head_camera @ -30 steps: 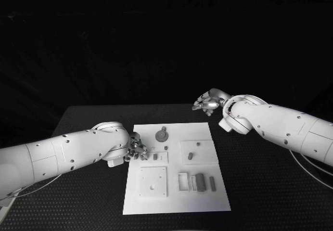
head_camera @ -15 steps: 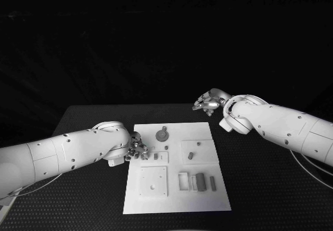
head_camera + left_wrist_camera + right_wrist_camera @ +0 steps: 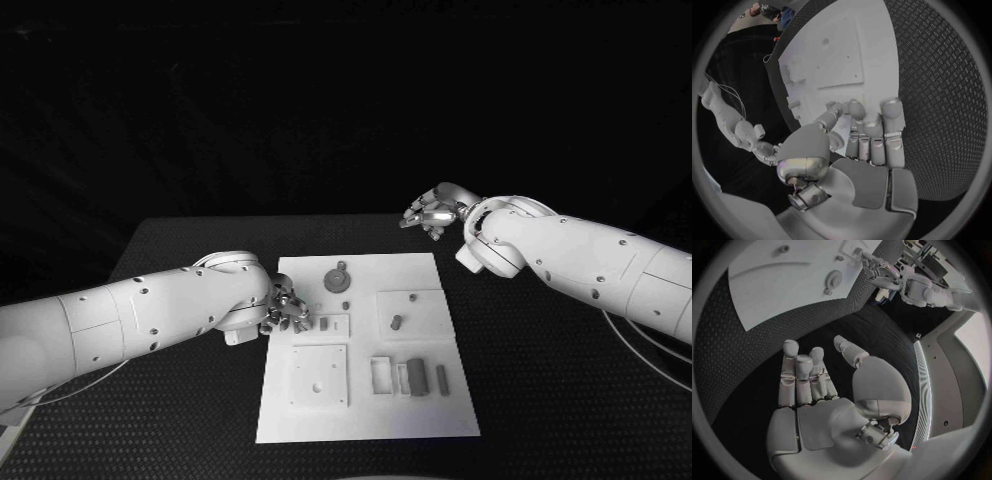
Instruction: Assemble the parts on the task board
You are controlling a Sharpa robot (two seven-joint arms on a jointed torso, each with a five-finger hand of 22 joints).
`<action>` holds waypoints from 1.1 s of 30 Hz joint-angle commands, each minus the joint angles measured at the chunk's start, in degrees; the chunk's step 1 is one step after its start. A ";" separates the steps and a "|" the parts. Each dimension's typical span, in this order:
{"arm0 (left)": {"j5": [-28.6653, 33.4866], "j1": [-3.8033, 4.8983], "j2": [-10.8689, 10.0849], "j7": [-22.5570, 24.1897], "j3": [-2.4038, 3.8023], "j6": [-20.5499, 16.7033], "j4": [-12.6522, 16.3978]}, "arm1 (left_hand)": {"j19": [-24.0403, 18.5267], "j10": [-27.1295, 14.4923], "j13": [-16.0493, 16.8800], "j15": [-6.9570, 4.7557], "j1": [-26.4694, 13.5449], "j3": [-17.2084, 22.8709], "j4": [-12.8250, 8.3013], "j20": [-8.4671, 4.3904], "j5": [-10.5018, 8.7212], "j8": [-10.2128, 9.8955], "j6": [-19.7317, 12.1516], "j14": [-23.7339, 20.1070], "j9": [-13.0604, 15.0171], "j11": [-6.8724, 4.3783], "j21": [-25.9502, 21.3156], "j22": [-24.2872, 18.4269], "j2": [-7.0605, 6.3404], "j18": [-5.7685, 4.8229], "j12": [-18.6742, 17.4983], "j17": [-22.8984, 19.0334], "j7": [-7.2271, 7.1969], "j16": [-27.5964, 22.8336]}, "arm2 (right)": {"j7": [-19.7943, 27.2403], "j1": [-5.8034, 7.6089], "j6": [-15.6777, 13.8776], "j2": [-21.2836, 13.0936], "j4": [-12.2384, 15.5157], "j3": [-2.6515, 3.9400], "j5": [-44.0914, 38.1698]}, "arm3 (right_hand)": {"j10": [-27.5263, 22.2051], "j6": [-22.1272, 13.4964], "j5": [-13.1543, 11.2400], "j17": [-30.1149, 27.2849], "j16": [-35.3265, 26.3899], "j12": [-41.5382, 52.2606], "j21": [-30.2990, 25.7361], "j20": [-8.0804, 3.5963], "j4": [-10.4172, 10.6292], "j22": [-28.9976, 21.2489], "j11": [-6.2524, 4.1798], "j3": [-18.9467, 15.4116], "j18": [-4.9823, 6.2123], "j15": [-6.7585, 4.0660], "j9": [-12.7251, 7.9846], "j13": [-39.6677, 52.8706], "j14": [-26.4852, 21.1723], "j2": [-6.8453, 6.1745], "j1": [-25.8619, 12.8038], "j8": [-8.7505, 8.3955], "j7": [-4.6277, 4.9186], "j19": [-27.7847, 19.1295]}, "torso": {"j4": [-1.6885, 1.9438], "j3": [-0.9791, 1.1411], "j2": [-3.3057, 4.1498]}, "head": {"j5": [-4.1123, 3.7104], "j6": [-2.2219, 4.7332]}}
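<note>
Table (image 3: 548, 380) lay black under the white task board (image 3: 361, 415), grey parts (image 3: 415, 377) resting on it. My right hand (image 3: 431, 214) hung beyond the board's far corner, fingers loosely apart, holding nothing. My left hand (image 3: 286, 312) sat at the board's edge, fingers curled; whether it held anything, I could not tell.

The left hand (image 3: 284, 312) covered the task board's (image 3: 368, 420) left edge, and contact between its fingers (image 3: 856, 111) and the small part (image 3: 320, 324) beside them could not be determined. The grey parts (image 3: 417, 378) included a round, wheel-like piece and several pegs.
</note>
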 commanded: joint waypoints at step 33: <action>0.06 -0.05 0.40 0.74 0.00 0.58 -1.11 | -0.09 0.15 0.09 -0.52 0.77 -0.45 -1.45 -0.22 -0.19 -0.44 0.59 0.36 -0.18 -0.22 0.31 1.01 1.08 2.92 0.47 0.34 -0.13 0.19 | 0.25 -0.13 0.85 0.04 -0.07 0.00 -0.07 | -0.45 0.08 0.11 -0.09 0.40 0.38 -0.32 0.10 0.11 1.07 0.00 0.19 0.76 -0.42 -0.10 -0.11 0.00 0.04 -0.48 -0.01 0.44 -0.14 | -0.12 0.04 -0.01 | 0.04 0.06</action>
